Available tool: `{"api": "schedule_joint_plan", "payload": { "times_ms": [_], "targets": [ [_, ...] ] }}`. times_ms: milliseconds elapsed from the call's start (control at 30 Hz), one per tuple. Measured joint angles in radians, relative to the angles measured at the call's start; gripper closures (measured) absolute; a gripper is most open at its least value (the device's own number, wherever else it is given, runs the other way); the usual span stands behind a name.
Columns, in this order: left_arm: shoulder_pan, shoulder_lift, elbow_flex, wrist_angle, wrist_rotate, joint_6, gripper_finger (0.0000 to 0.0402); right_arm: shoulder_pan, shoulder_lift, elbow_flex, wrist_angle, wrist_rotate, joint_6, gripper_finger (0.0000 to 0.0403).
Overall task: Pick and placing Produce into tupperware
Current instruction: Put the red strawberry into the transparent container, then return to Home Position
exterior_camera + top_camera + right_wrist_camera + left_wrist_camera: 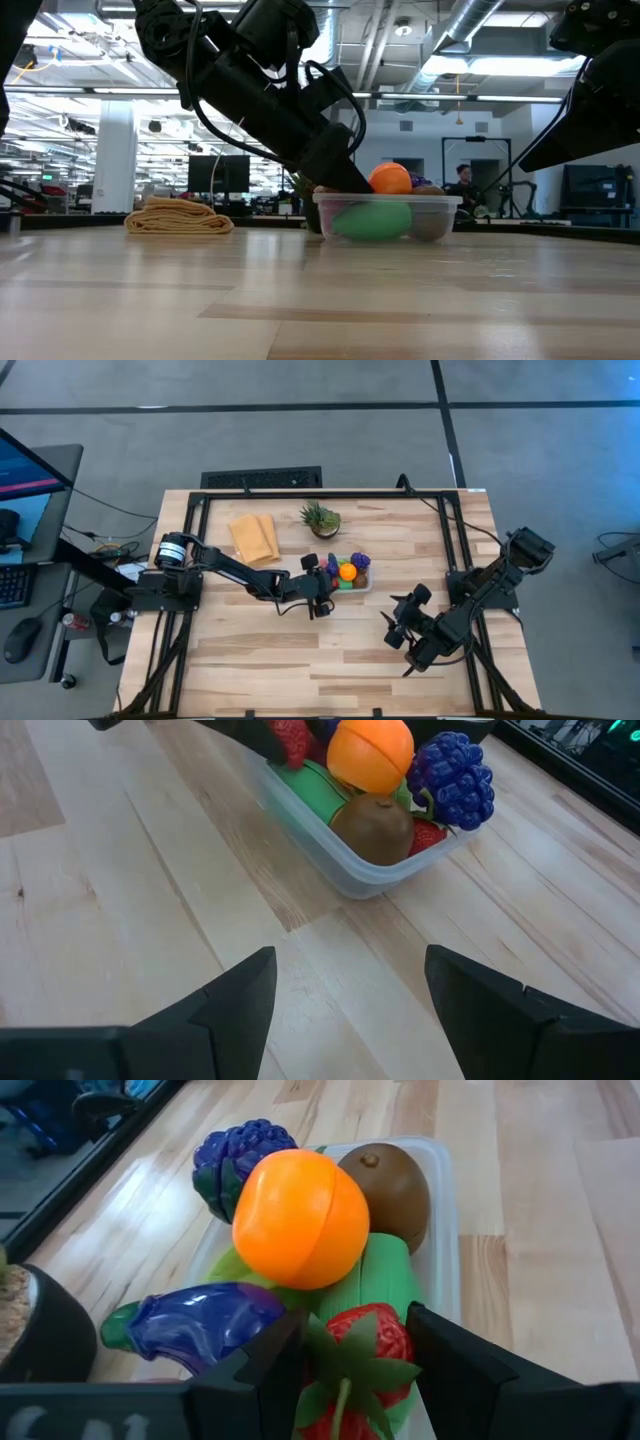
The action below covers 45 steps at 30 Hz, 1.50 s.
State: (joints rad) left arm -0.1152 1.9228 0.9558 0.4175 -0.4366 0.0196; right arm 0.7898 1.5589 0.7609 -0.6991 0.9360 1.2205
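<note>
One strawberry (pixel 352 1363) sits between our left gripper's (pixel 350 1370) barely parted fingers, mid-frame over the heaped tub (pixel 440 1230) (could roll off).

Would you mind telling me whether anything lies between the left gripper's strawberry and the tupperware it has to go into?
Nothing visible does. The left gripper holds the strawberry right over the tupperware, which is already piled with an orange, kiwi, grapes and eggplant.
</note>
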Motion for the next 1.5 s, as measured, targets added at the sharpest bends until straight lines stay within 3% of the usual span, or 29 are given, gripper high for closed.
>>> {"api": "schedule_joint_plan", "payload": {
  "times_ms": [733, 1267, 1500],
  "targets": [
    [-0.056, -0.006, 0.000, 0.077, -0.144, 0.122, 0.0236, 0.000, 0.000, 0.000, 0.000, 0.000, 0.000, 0.0152],
    [-0.177, -0.202, -0.001, 0.080, -0.230, 0.356, 0.0236, 0.000, 0.000, 0.000, -0.002, 0.001, -0.022, 0.0152],
    [-0.238, -0.255, -0.001, 0.044, -0.427, 0.583, 0.0236, 0.000, 0.000, 0.000, 0.042, 0.070, -0.150, 0.0152]
  ]
}}
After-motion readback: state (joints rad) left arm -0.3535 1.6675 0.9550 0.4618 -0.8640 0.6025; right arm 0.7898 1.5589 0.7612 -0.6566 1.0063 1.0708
